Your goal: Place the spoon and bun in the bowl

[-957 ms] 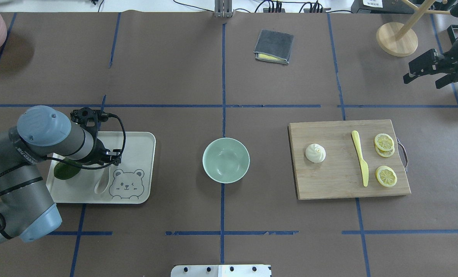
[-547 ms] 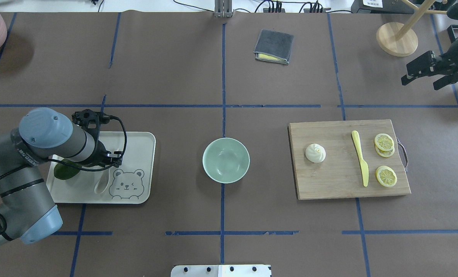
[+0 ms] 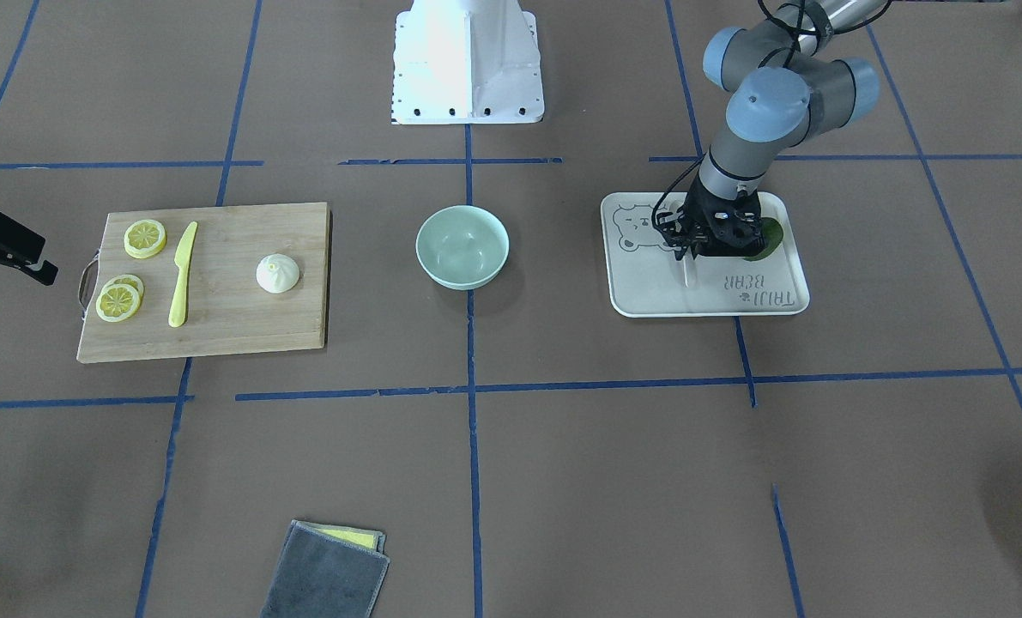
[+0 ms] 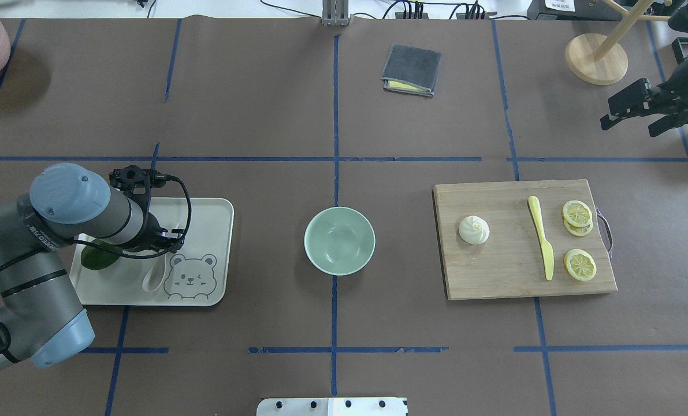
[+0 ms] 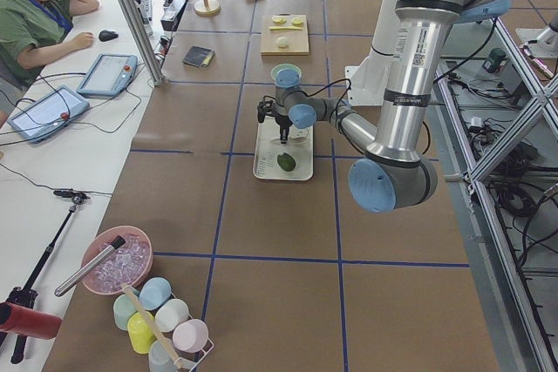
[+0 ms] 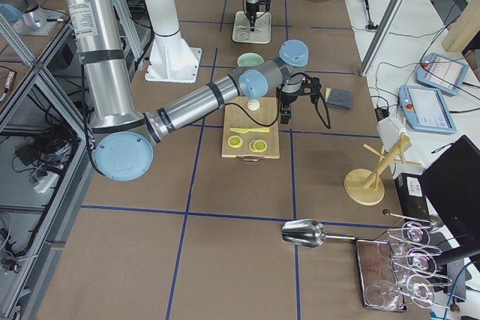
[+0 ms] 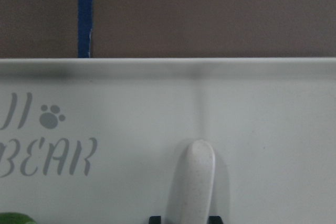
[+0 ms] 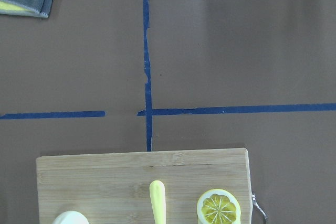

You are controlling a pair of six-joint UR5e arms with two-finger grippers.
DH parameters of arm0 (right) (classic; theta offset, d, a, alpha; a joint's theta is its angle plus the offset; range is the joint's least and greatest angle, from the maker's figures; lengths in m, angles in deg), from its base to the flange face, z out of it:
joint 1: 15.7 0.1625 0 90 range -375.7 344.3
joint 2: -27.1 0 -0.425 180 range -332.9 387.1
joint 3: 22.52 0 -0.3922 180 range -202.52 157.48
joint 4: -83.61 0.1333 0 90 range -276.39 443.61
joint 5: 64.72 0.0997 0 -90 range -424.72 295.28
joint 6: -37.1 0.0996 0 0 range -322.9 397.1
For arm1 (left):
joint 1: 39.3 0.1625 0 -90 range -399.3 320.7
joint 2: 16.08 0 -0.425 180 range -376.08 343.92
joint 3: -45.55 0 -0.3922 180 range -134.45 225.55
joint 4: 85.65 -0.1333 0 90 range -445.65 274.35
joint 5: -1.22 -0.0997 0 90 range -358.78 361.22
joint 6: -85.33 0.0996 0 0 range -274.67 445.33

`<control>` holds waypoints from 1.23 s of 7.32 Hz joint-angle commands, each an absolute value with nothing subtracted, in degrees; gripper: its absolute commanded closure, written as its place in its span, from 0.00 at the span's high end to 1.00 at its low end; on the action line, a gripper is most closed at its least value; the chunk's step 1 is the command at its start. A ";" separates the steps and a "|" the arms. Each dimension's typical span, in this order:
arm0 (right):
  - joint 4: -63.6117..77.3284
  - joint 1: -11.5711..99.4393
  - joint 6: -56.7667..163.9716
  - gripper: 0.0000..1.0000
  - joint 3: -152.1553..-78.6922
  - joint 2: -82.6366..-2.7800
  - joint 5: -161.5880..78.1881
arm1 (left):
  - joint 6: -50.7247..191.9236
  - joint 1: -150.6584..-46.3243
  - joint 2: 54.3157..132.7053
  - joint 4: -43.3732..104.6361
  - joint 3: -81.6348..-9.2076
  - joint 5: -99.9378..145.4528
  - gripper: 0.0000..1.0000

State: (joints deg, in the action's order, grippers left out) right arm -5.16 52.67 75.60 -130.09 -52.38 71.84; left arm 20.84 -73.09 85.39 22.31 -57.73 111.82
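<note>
Tray (image 3: 665, 296) is right under my left gripper (image 3: 689, 254), and the bowl (image 4: 309, 248) is off to its side toward table centre, nothing in it. Spoon (image 7: 191, 182) lies flat on the tray, handle between my fingertips; can't tell if they're pinching it. It looks light, hard and glossy, so probably slippery, and I'd grab the thick handle. Bun (image 4: 473, 230) is way past the bowl, nearer my right gripper (image 4: 629, 124), which is spread and empty. I'd guess it's squishy, so go gentle.
</note>
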 commanded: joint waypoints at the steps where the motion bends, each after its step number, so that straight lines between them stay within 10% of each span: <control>1: -5.16 51.02 77.26 1.00 -130.09 -51.74 70.98 | 21.17 -73.48 84.82 21.93 -59.91 111.88 0.00; 9: 2.66 29.33 98.00 1.00 -129.48 -47.08 52.20 | -0.69 -79.99 100.09 21.23 -61.94 115.31 0.00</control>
State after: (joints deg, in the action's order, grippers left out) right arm 1.70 33.15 96.22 -129.64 -46.96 55.71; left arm 4.62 -79.86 97.70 21.13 -61.99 114.93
